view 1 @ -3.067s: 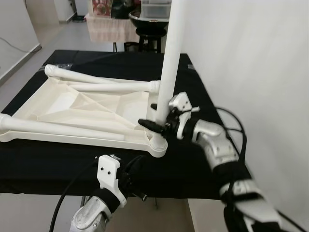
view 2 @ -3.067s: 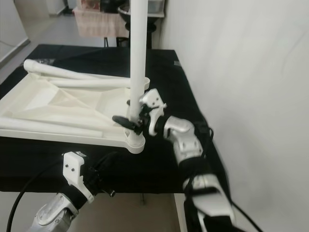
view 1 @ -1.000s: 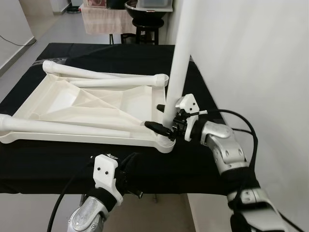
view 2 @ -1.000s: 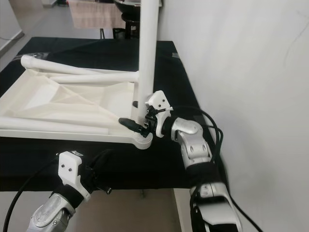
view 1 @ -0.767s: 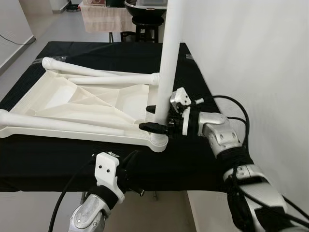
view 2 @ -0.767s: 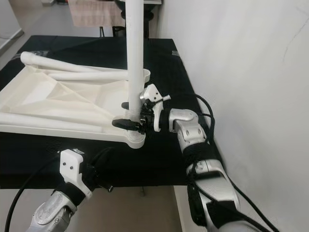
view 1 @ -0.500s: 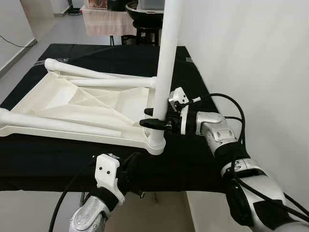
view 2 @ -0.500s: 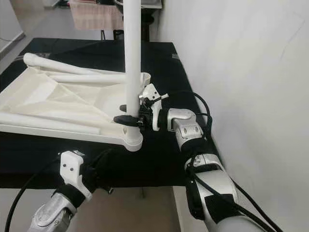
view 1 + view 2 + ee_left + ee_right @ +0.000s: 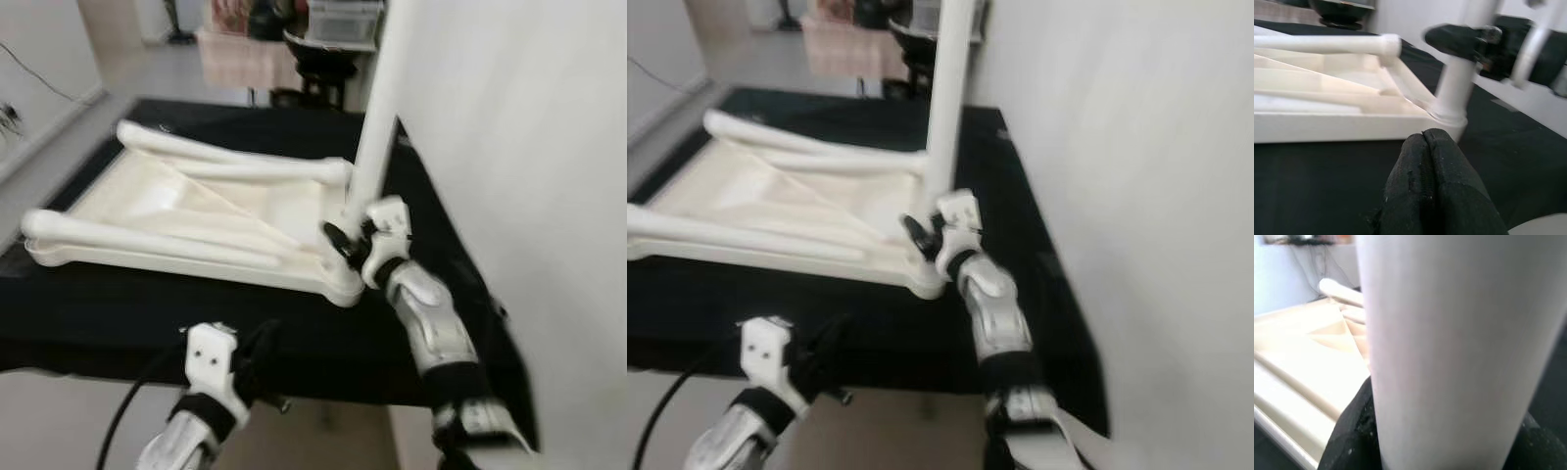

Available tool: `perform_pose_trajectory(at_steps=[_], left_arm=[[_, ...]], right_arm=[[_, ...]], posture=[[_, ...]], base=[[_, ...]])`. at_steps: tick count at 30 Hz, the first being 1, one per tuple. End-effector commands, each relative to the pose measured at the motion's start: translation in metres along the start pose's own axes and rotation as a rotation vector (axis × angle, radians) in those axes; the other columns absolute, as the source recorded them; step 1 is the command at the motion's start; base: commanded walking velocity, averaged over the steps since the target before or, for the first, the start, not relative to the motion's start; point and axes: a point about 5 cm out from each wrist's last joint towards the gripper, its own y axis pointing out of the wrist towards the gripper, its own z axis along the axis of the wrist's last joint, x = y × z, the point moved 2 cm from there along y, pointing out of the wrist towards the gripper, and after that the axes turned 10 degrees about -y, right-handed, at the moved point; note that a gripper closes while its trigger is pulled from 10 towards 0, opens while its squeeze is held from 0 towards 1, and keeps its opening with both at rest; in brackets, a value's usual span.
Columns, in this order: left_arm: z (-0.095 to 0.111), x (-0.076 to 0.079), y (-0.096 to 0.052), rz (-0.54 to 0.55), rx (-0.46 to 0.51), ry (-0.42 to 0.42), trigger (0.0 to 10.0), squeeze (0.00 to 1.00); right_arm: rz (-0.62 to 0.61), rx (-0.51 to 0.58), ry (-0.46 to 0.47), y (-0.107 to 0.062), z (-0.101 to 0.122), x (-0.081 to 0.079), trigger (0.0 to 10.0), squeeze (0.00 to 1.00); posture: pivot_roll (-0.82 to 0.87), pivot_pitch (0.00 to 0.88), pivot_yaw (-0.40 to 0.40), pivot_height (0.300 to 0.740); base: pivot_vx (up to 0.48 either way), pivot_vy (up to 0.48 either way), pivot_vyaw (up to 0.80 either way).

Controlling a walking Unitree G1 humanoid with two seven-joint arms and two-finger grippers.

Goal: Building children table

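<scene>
At centre frame the right gripper [image 9: 345, 244] is clamped round the upright white leg [image 9: 374, 127] seated in the corner socket of the upturned tabletop [image 9: 186, 211] — likely twisting it home, then releasing — while the left gripper [image 9: 1426, 182], pinched together, hovers low.

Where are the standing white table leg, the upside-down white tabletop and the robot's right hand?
Standing white plastic table leg [image 9: 375, 137], left eye view, mid-shaft.
Upside-down white tabletop [image 9: 147, 201], left eye view, inner panel.
Right hand [image 9: 343, 242], left eye view, between its fingertips.
</scene>
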Motion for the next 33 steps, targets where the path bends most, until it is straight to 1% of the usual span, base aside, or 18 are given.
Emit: perform_pose_trajectory(at_steps=[1,3,9,10,11,13,14,15,16,17,20,21,22,23,24,26,30,33], left_arm=[[0.000,0.001,0.000,-0.012,-0.005,-0.007,10.0,0.00],[0.001,0.001,0.003,-0.014,-0.004,-0.007,10.0,0.00],[0.002,0.000,0.003,0.002,0.009,-0.008,10.0,0.00],[0.002,0.000,0.003,0.001,0.009,-0.009,10.0,0.00],[0.002,0.000,0.003,-0.002,0.007,-0.010,10.0,0.00],[0.002,0.001,0.004,-0.006,0.004,-0.011,10.0,0.00],[0.002,0.001,0.004,-0.008,0.004,-0.011,10.0,0.00],[0.001,0.001,0.005,-0.008,0.004,-0.012,10.0,0.00],[0.001,0.001,0.005,-0.008,0.005,-0.013,10.0,0.00],[0.001,0.001,0.005,-0.008,0.005,-0.013,10.0,0.00],[0.001,0.001,0.007,-0.007,0.008,-0.014,10.0,0.00],[0.001,0.001,0.007,-0.007,0.008,-0.014,10.0,0.00],[0.001,0.001,0.007,-0.007,0.009,-0.015,10.0,0.00],[0.001,0.001,0.007,-0.007,0.009,-0.015,10.0,0.00],[0.001,0.001,0.007,-0.007,0.009,-0.015,10.0,0.00],[0.001,0.001,0.008,-0.007,0.009,-0.016,10.0,0.00],[0.000,0.001,0.008,-0.007,0.008,-0.016,10.0,0.00],[0.000,0.001,0.007,-0.007,0.007,-0.018,10.0,0.00]], right_arm=[[0.038,-0.110,-0.052,-0.001,-0.018,-0.006,0.0,0.00],[0.066,-0.098,-0.080,0.019,-0.012,-0.008,0.0,0.00],[0.076,-0.094,-0.083,0.026,-0.014,-0.013,0.0,0.00],[0.076,-0.094,-0.094,0.028,-0.013,-0.013,1.4,0.00],[0.058,-0.098,-0.104,0.026,-0.009,-0.015,10.0,0.00],[0.116,-0.053,-0.106,0.024,0.003,-0.019,10.0,0.00],[0.208,-0.011,-0.084,0.023,0.011,-0.025,10.0,1.00],[0.276,0.019,-0.069,0.022,0.015,-0.029,10.0,1.00],[0.351,0.088,-0.085,0.022,0.024,-0.029,10.0,1.00],[0.351,0.088,-0.085,0.022,0.024,-0.029,10.0,1.00],[0.534,0.185,-0.122,0.024,0.038,-0.025,10.0,0.98],[0.534,0.185,-0.122,0.024,0.038,-0.025,10.0,0.98],[0.613,0.189,-0.142,0.025,0.039,-0.023,10.0,0.22],[0.711,0.179,-0.153,0.025,0.039,-0.021,10.0,0.00],[0.711,0.179,-0.153,0.025,0.039,-0.021,10.0,0.00],[0.838,0.151,-0.161,0.024,0.037,-0.018,10.0,0.00],[0.904,0.113,-0.151,0.024,0.034,-0.015,10.0,0.00],[0.939,0.066,-0.103,0.027,0.033,-0.008,10.0,0.00]], posture=[[0.06,0.040,-0.074,0.740],[0.07,0.049,-0.083,0.740],[0.08,0.048,-0.087,0.740],[0.08,0.048,-0.087,0.740],[0.07,0.050,-0.080,0.740],[0.07,0.049,-0.081,0.740],[0.07,0.047,-0.082,0.740],[0.07,0.046,-0.083,0.740],[0.07,0.045,-0.085,0.740],[0.07,0.045,-0.085,0.740],[0.07,0.041,-0.089,0.740],[0.07,0.041,-0.089,0.740],[0.07,0.041,-0.089,0.740],[0.08,0.039,-0.091,0.740],[0.08,0.039,-0.091,0.740],[0.09,0.032,-0.094,0.740],[0.09,0.032,-0.097,0.740],[0.10,0.029,-0.098,0.740]], base=[[0.000,0.000,0.00],[0.000,0.000,0.00],[0.000,0.000,0.00],[0.000,0.000,0.00],[0.000,0.000,0.00],[0.000,0.000,0.00],[0.000,0.000,0.00],[0.000,0.000,0.00],[0.000,0.000,0.00],[0.000,0.000,0.00],[0.000,0.000,0.00],[0.000,0.000,0.00],[0.000,0.000,0.00],[0.000,0.000,0.00],[0.000,0.000,0.00],[0.000,0.000,0.00],[0.000,0.000,0.00],[0.000,0.000,0.00]])
